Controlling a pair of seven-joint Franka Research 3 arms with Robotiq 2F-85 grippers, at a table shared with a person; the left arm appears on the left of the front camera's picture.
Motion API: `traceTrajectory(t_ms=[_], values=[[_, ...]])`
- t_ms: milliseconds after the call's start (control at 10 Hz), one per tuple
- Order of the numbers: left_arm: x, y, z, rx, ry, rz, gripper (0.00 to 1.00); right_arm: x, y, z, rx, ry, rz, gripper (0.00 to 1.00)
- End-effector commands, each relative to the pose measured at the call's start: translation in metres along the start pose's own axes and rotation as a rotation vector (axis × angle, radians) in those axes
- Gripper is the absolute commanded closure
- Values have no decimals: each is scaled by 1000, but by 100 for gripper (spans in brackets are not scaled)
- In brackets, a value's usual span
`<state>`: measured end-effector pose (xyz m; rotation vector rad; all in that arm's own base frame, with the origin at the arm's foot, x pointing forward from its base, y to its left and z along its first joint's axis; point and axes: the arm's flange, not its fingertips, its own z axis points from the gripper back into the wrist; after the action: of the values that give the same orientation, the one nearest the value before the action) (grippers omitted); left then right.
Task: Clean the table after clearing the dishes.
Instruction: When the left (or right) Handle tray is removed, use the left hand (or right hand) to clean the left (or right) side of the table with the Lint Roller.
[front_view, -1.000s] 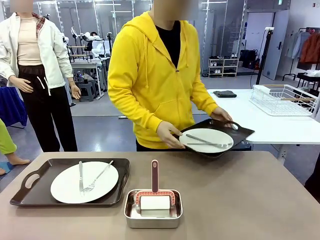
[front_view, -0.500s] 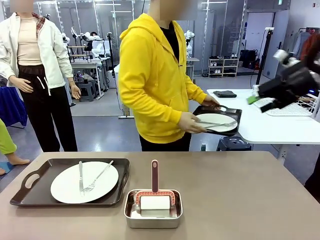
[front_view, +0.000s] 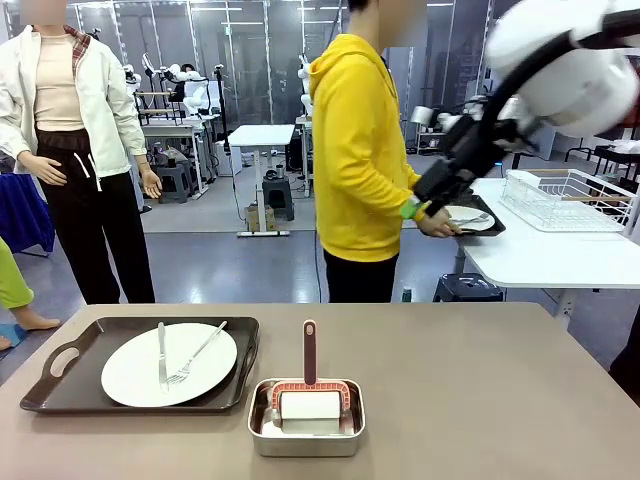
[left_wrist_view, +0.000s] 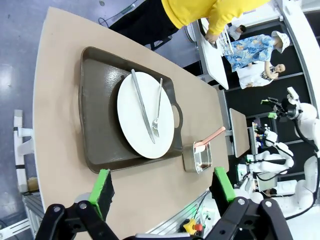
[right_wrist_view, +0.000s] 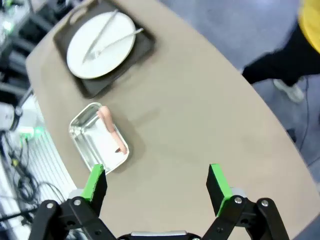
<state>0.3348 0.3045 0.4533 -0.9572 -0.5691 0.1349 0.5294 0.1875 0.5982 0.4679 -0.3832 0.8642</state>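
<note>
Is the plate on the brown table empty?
Not empty: a knife and a fork lie on the plate.

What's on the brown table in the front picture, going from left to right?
Dark brown tray with a white plate on it, where the knife comes before the fork → small steel pan holding a red-handled cleaning tool.

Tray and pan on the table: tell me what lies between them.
Only a narrow strip of bare table separates the tray from the pan, clearest in the left wrist view.
</note>
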Motion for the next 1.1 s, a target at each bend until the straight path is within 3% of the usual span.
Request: traceTrajectory(t_ms=[0, 200, 500, 800, 900, 1000], values=[[-2, 0, 3, 5, 9, -4, 0, 42, 19, -31, 4, 129, 152, 0], [-2, 0, 3, 5, 9, -4, 0, 74, 54, -83, 8, 289, 290, 0], [-2, 0, 3, 5, 9, -4, 0, 85, 96, -148, 40, 459, 439, 0], [-2, 0, 3, 5, 9, -4, 0, 70, 112, -184, 91, 490, 503, 0], [-2, 0, 3, 5, 9, -4, 0, 66, 112, -181, -11, 446, 547, 0], [-2, 0, 3, 5, 9, -4, 0, 70, 110, -186, 96, 486, 468, 0]])
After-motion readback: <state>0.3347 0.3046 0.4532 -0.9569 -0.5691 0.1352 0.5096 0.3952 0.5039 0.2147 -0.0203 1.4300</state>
